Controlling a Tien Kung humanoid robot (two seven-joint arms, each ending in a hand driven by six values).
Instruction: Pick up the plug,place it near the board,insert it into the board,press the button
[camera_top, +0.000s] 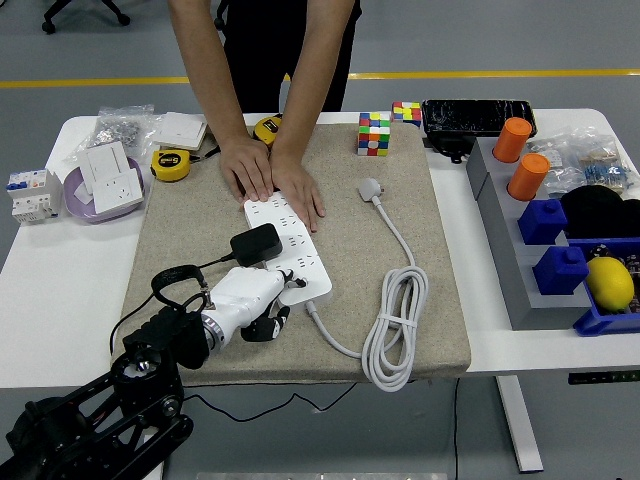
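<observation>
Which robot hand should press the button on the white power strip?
Probably the left robot hand: it is already at the near end of the power strip, beside the black plug. No right arm shows in the picture.

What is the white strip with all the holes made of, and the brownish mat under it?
The power strip looks like hard, smooth white plastic: its edges are crisp and its top has a slight sheen. The mat looks like coarse woven fabric, perhaps over foam: its surface is dull and speckled beige, and its thick edge is soft and rounded. Neither can be told for certain from a picture.
</observation>
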